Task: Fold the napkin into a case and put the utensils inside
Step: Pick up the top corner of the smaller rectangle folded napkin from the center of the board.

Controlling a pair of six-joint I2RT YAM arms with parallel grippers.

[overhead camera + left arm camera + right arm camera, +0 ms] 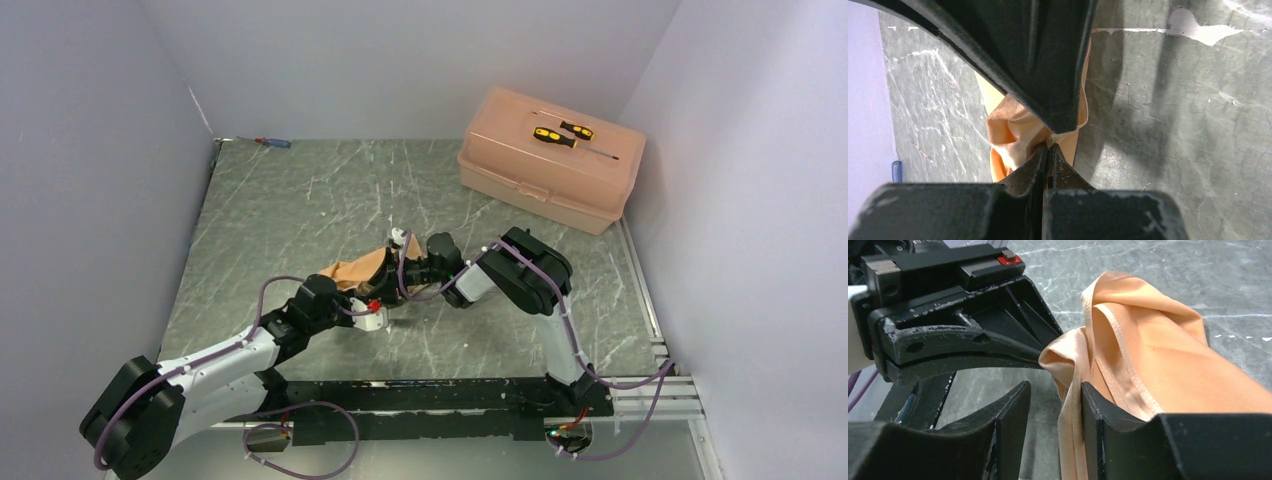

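L gripper [1049,148] is clamped tight on an edge of the napkin [1158,355], which sits bunched up around the middle of the table [300,190]. R gripper [1050,397] has its jaws apart, w/ a napkin fold hanging between them.

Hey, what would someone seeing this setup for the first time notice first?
A bunched peach-orange napkin sits mid-table: the left gripper has its jaws shut on a fold, and the right gripper is open around another. At the far right, a pink box carries two yellow-and-black screwdrivers.
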